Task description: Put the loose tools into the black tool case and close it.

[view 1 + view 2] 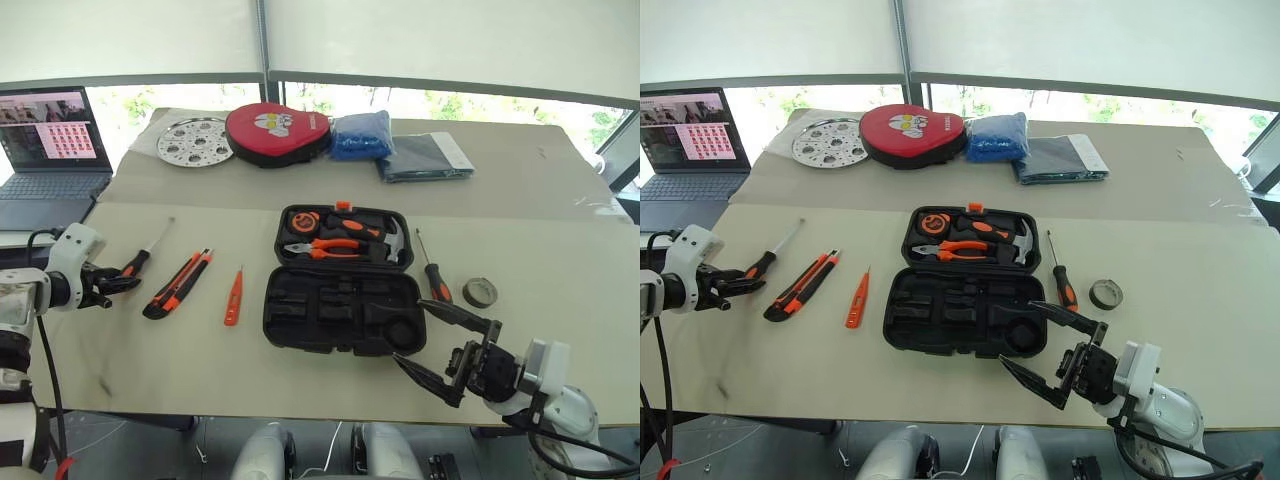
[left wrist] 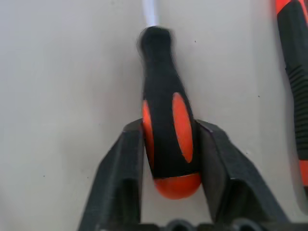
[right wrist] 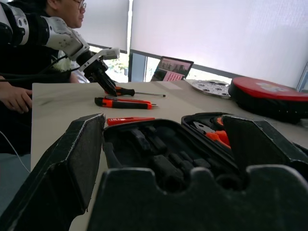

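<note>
The black tool case (image 1: pixel 300 318) lies open in the middle of the table, its near half showing bare moulded slots. My left gripper (image 1: pixel 128 283) is shut on the orange-and-black handle of a screwdriver (image 2: pixel 166 120) that lies on the table at the left, one finger (image 2: pixel 127 163) pressed to each side. Beside it lie the utility knife (image 1: pixel 178 283) and the slim orange tester pen (image 1: pixel 234 296). Right of the case lie a second screwdriver (image 1: pixel 432 270) and the dark tape roll (image 1: pixel 480 292). My right gripper (image 1: pixel 410 330) hangs open at the case's near right corner, holding nothing.
The case's far half holds pliers, a hammer and a tape measure (image 1: pixel 343 238). At the back stand a red round pouch (image 1: pixel 277 131), a perforated metal plate (image 1: pixel 195 141), a blue bag (image 1: pixel 361 134) and a grey folded cloth (image 1: pixel 425 157). A laptop (image 1: pixel 50 150) sits far left. A person (image 3: pixel 29 48) sits beyond the left arm.
</note>
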{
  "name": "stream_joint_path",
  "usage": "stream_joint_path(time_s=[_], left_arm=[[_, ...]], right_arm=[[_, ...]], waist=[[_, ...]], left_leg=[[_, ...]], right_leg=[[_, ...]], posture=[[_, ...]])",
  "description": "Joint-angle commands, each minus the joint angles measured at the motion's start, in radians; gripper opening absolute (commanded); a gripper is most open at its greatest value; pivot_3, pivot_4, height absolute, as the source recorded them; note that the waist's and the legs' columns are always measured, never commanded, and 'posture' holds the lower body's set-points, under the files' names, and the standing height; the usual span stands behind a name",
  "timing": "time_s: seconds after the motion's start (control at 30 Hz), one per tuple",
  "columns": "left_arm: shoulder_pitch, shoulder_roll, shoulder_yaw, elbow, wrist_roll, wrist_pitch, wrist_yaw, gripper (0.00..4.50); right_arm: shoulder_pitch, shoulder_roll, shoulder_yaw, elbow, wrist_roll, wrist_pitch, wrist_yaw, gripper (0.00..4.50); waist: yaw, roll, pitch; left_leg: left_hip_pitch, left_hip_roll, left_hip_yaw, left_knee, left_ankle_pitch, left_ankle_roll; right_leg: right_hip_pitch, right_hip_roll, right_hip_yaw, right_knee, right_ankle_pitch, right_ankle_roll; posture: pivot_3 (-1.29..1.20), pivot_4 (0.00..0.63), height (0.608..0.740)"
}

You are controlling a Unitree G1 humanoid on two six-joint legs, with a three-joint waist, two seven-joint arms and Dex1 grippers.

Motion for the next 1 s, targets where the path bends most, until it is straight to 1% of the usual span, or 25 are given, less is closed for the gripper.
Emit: stream_joint_path(time_s=[0.03, 0.1, 0.17, 0.23, 0.3, 0.33, 0.4, 0.43, 0.47, 0.5, 0.53, 0.57, 0.67, 0.77, 0.83, 0.87, 1.0], left_arm=[[0.023, -0.016, 0.065, 0.011, -0.017, -0.1, -0.009, 0.95], [0.038, -0.016, 0.138, 0.007, -0.052, -0.172, -0.007, 0.95], [0.058, -0.011, 0.212, -0.041, -0.11, -0.244, -0.067, 0.95], [0.071, -0.01, 0.243, -0.089, -0.143, -0.268, -0.118, 0.95], [0.069, -0.017, 0.243, -0.196, -0.181, -0.254, -0.183, 0.95], [0.055, -0.024, 0.21, -0.292, -0.201, -0.222, -0.225, 0.95], [0.028, -0.04, 0.147, -0.43, -0.218, -0.169, -0.269, 0.95], [0.001, -0.053, 0.088, -0.485, -0.192, -0.151, -0.278, 0.95], [-0.027, -0.072, 0.02, -0.54, -0.154, -0.153, -0.291, 0.95], [-0.072, -0.091, -0.081, -0.589, -0.062, -0.144, -0.283, 0.95], [-0.108, -0.108, -0.156, -0.615, 0.014, -0.154, -0.275, 0.95], [-0.148, -0.147, -0.214, -0.644, 0.045, -0.121, -0.259, 0.95], [-0.234, -0.276, -0.333, -0.686, 0.085, -0.04, -0.233, 0.95], [-0.264, -0.319, -0.44, -0.663, 0.193, -0.086, -0.24, 0.95], [-0.279, -0.336, -0.483, -0.632, 0.248, -0.1, -0.222, 0.95], [-0.287, -0.34, -0.498, -0.622, 0.268, -0.107, -0.223, 0.95], [-0.309, -0.364, -0.525, -0.623, 0.297, -0.048, -0.237, 0.95]], right_arm=[[0.014, 0.002, -0.024, -0.016, -0.003, -0.04, 0.0, 4.5], [0.024, -0.002, -0.03, -0.02, -0.004, -0.044, -0.001, 4.5], [0.032, -0.014, -0.052, -0.019, 0.0, -0.047, -0.004, 4.5], [0.035, -0.024, -0.073, -0.017, 0.006, -0.045, -0.01, 4.5], [0.042, -0.044, -0.109, -0.009, 0.015, -0.04, -0.003, 4.5], [0.048, -0.066, -0.14, 0.0, 0.022, -0.031, 0.003, 4.5], [0.051, -0.101, -0.187, 0.019, 0.031, -0.017, 0.011, 4.5], [0.043, -0.117, -0.212, 0.03, 0.04, -0.002, 0.004, 4.5], [0.04, -0.14, -0.23, 0.039, 0.043, 0.012, 0.008, 4.5], [0.037, -0.166, -0.25, 0.045, 0.047, 0.031, 0.011, 4.5], [0.031, -0.185, -0.262, 0.045, 0.053, 0.053, 0.006, 4.5], [0.022, -0.199, -0.274, 0.043, 0.064, 0.08, -0.008, 4.5], [0.006, -0.226, -0.277, 0.02, 0.078, 0.143, -0.029, 4.5], [-0.003, -0.226, -0.269, -0.013, 0.074, 0.179, -0.049, 4.5], [-0.011, -0.219, -0.269, -0.035, 0.076, 0.201, -0.068, 4.5], [-0.009, -0.216, -0.268, -0.045, 0.075, 0.207, -0.074, 4.5], [0.013, -0.194, -0.26, -0.084, 0.063, 0.22, -0.09, 4.5]], waist=[[0.0, 0.0, 0.0], [0.0, 0.0, 0.0], [0.0, -0.004, 0.002], [0.0, -0.008, 0.002], [0.004, -0.008, 0.002], [0.007, -0.008, 0.002], [0.015, -0.008, 0.002], [0.017, -0.008, 0.002], [0.02, -0.008, 0.002], [0.023, -0.008, 0.002], [0.025, -0.007, 0.002], [0.026, -0.007, 0.002], [0.022, -0.007, 0.002], [0.005, -0.007, 0.003], [-0.005, -0.007, 0.003], [-0.006, -0.007, 0.003], [0.002, -0.007, 0.003]], left_leg=[[0.0, 0.0, 0.0, 0.0, 0.0, 0.0], [0.0, 0.0, 0.0, 0.0, 0.0, 0.0], [-0.001, 0.0, -0.001, 0.0, 0.0, 0.0], [-0.001, 0.001, -0.001, 0.001, 0.0, 0.0], [-0.001, 0.0, -0.002, 0.001, 0.0, 0.001], [-0.001, -0.001, -0.002, 0.001, -0.001, 0.001], [-0.002, -0.001, -0.002, 0.003, -0.001, 0.002], [-0.002, -0.001, -0.002, 0.004, -0.002, 0.002], [-0.002, -0.001, -0.002, 0.004, -0.002, 0.003], [-0.002, -0.001, -0.002, 0.005, -0.002, 0.003], [-0.002, -0.002, -0.002, 0.006, -0.002, 0.003], [-0.002, -0.002, -0.001, 0.006, -0.002, 0.004], [-0.001, -0.003, 0.0, 0.006, -0.003, 0.005], [-0.002, -0.001, 0.0, 0.007, -0.002, 0.004], [-0.002, -0.001, 0.0, 0.007, -0.002, 0.004], [-0.002, -0.001, 0.0, 0.006, -0.003, 0.005], [-0.002, -0.001, -0.001, 0.007, -0.006, 0.011]], right_leg=[[0.0, 0.0, 0.0, 0.0, 0.0, 0.0], [0.0, -0.001, 0.0, 0.0, 0.0, 0.0], [-0.001, -0.001, -0.001, 0.0, 0.0, 0.0], [-0.001, -0.002, -0.001, 0.001, 0.0, 0.0], [-0.001, -0.004, -0.002, 0.0, 0.0, 0.0], [0.0, -0.004, -0.002, 0.0, 0.0, 0.0], [0.0, -0.005, -0.002, 0.0, 0.0, 0.0], [0.001, -0.005, -0.002, 0.0, 0.0, 0.0], [0.001, -0.005, -0.002, 0.0, 0.0, 0.0], [0.002, -0.005, -0.002, 0.0, 0.0, 0.0], [0.003, -0.005, -0.002, 0.0, 0.001, 0.001], [0.003, -0.004, -0.001, 0.001, 0.001, 0.001], [0.004, -0.002, 0.001, 0.0, 0.001, 0.002], [0.002, 0.001, 0.003, 0.0, 0.001, 0.002], [0.001, 0.002, 0.005, 0.0, 0.001, 0.001], [0.0, 0.003, 0.006, 0.0, 0.001, 0.001], [0.001, 0.002, 0.005, 0.0, 0.001, 0.001]], posture=[[0.0, 0.15, 0.74], [0.0, 0.15, 0.74], [0.0, 0.15, 0.74], [0.0, 0.15, 0.74], [0.0, 0.15, 0.74], [0.0, 0.15, 0.74], [0.0, 0.15, 0.74], [0.0, 0.15, 0.74], [0.0, 0.15, 0.74], [0.0, 0.15, 0.74], [0.0, 0.15, 0.74], [0.0, 0.15, 0.74], [0.0, 0.15, 0.74], [0.0, 0.15, 0.74], [0.0, 0.15, 0.74], [0.0, 0.15, 0.74], [0.0, 0.15, 0.74]])
